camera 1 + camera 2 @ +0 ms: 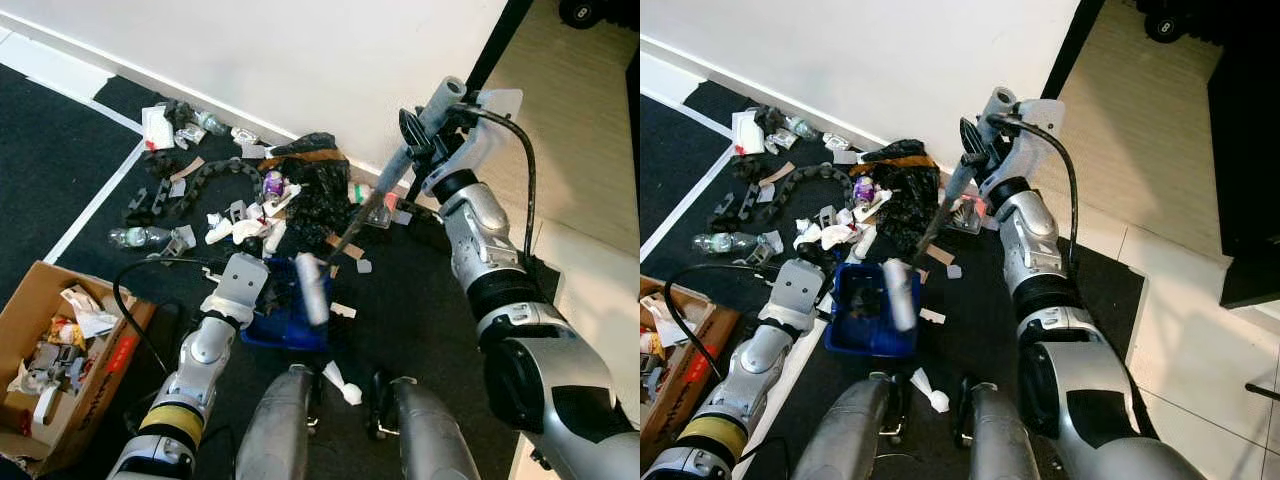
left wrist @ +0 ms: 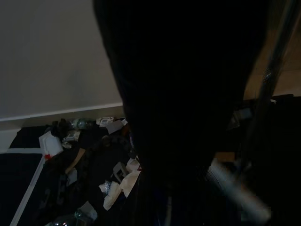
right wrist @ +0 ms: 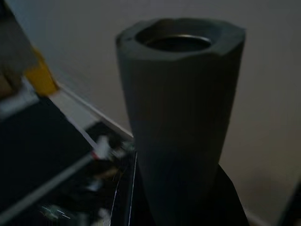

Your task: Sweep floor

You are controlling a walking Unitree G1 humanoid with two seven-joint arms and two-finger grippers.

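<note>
I have the right gripper (image 1: 415, 135) raised near the wall, its black fingers clenched around the grey foam grip of the broom handle (image 1: 425, 130). The handle slants down and to my left from there, and its thin lower shaft (image 1: 352, 232) ends in a white broom head. The right wrist view looks straight along that grey grip (image 3: 181, 108) (its open hollow end is plain there).

My left arm reaches forward to a blue dustpan (image 1: 285, 318) that sits on the carpet just in front of the robot's legs. The broom's white head is over it. The left gripper (image 1: 268, 290) is at the dustpan's far-left corner, but I cannot tell how its fingers stand, and the left wrist view is mostly dark.

The rubbish pile (image 1: 300, 190) lies against the white wall (image 1: 300, 50): black plastic bags, a black cable chain (image 1: 190, 185), crumpled white paper and clear plastic bottles (image 1: 135, 237). A cardboard box (image 1: 60, 360) with scraps in it stands at my left.
</note>
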